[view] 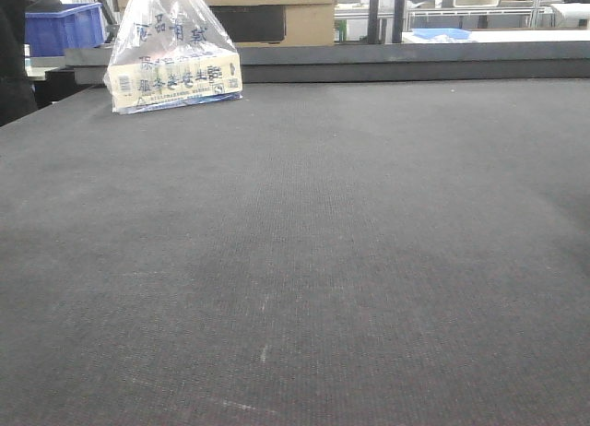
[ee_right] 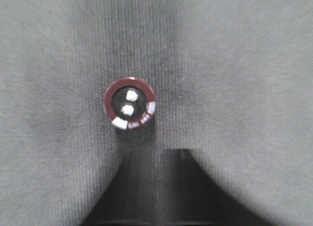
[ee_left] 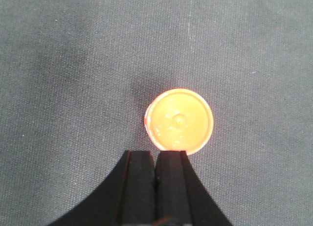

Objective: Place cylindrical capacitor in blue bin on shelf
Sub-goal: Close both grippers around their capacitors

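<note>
The cylindrical capacitor (ee_right: 130, 103) stands upright on the dark mat, seen from above: dark red rim, black top, two pale terminals. My right gripper (ee_right: 159, 152) is shut and empty, its tips just short of the capacitor and a little to its right. My left gripper (ee_left: 156, 155) is shut and empty, with its right tip at the edge of a round orange cylinder top (ee_left: 179, 121) on the mat. A blue bin (view: 64, 25) stands at the far back left in the front view. The steel shelf and both arms are out of the front view.
A clear plastic bag holding a printed box (view: 173, 62) sits at the back left of the dark mat (view: 304, 260). A raised dark ledge (view: 415, 62) runs along the far edge, with cardboard boxes (view: 277, 11) and metal framing behind it.
</note>
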